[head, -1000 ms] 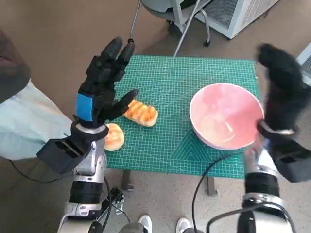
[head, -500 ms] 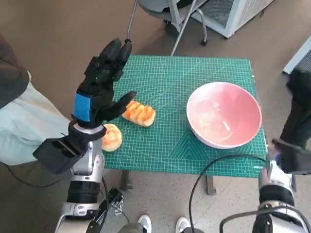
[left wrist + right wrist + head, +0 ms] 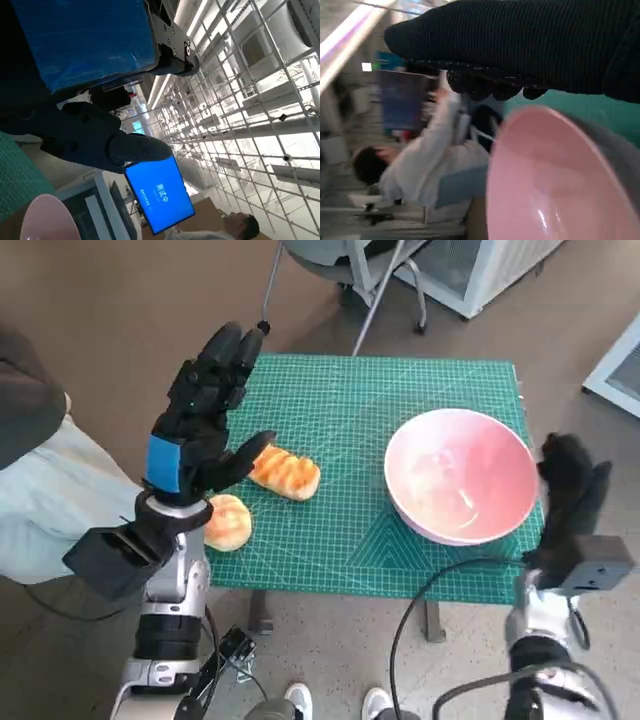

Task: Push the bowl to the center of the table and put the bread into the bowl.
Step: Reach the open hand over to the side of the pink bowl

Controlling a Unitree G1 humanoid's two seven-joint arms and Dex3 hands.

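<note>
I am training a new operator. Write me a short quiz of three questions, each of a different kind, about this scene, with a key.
1. True or false: the pink bowl holds bread.
2. How many bread pieces lie on the green mat?
3. Which hand is beside the bowl's outer rim? A) left hand B) right hand

Key: 1. False, it is empty. 2. Two: the ridged loaf and the round bun. 3. B.

Right hand (image 3: pixel 530 45) in black knitted glove, stretched as a dark band just beside the pink bowl (image 3: pixel 545 185), not clearly touching its rim. Fingers (image 3: pixel 490 87) curled toward the bowl, holding nothing. Green tabletop (image 3: pixel 570 112) beyond the bowl. Farther from the bowl, blurred person (image 3: pixel 425 160) in a white top, arm raised.
</note>
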